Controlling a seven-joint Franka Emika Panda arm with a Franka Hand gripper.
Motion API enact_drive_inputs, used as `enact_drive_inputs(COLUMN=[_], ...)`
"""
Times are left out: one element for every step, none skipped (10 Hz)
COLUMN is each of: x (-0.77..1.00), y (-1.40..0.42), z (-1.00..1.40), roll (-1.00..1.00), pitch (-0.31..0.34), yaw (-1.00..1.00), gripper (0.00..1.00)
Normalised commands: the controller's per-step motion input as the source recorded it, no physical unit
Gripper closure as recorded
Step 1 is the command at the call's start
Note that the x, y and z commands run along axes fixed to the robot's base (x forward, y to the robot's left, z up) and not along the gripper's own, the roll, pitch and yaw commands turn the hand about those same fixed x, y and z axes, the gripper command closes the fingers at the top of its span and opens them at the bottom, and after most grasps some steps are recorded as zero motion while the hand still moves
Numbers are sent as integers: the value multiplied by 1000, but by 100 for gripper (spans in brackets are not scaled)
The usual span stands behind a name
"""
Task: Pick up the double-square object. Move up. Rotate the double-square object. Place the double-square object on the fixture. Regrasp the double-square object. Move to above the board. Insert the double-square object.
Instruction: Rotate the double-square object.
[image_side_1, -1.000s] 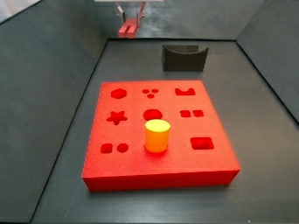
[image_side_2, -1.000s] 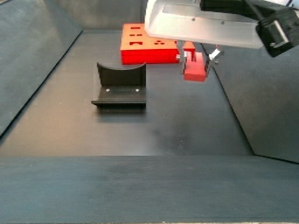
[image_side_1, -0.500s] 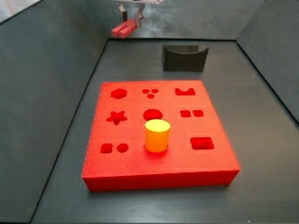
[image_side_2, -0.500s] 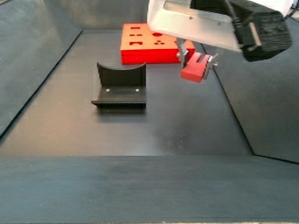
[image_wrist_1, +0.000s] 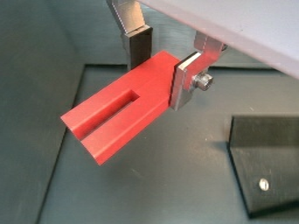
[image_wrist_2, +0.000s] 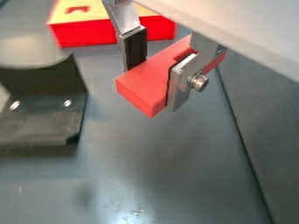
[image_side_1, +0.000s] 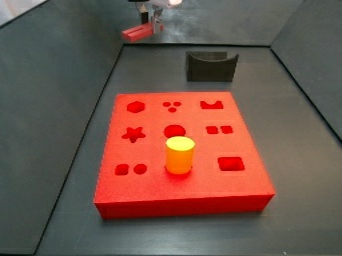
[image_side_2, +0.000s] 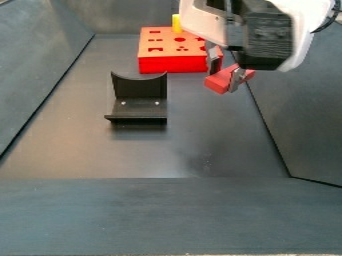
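The double-square object (image_wrist_1: 117, 118) is off the floor, clamped at one end between the two silver fingers (image_wrist_1: 184, 80) of the gripper (image_wrist_1: 162, 68), and its free length juts out sideways and slightly downward from the jaws, tilted rather than hanging plumb; a shallow groove runs along its long axis in a wrist view. In a side view the red piece (image_side_2: 222, 79) hangs in the air under the wrist, above bare floor, with the fixture (image_side_2: 136, 100) well apart from it to one side and lower down, its U-shaped notch facing up and nothing in it. In both wrist views the fixture (image_wrist_2: 41, 109) appears as a dark block beside and below the held piece, not touching it. The board (image_side_1: 181, 150) lies further off, carrying a yellow-orange cylinder (image_side_1: 179, 155) upright in one of its holes. I judge the rotation to be in hand: the coming placement depends on carrying the piece sideways over the notch and bringing its long axis into line with that slot before lowering.
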Motion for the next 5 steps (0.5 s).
enact_drive_inputs(x=[34,34,34,34,34], y=[27,27,27,27,27], z=[-30,-30,-30,-30,-30], roll=[0,0,0,0,0], pitch=[-6,-6,-6,-6,-7], yaw=[-1000,-1000,-1000,-1000,-1000], gripper=[100,100,100,100,100])
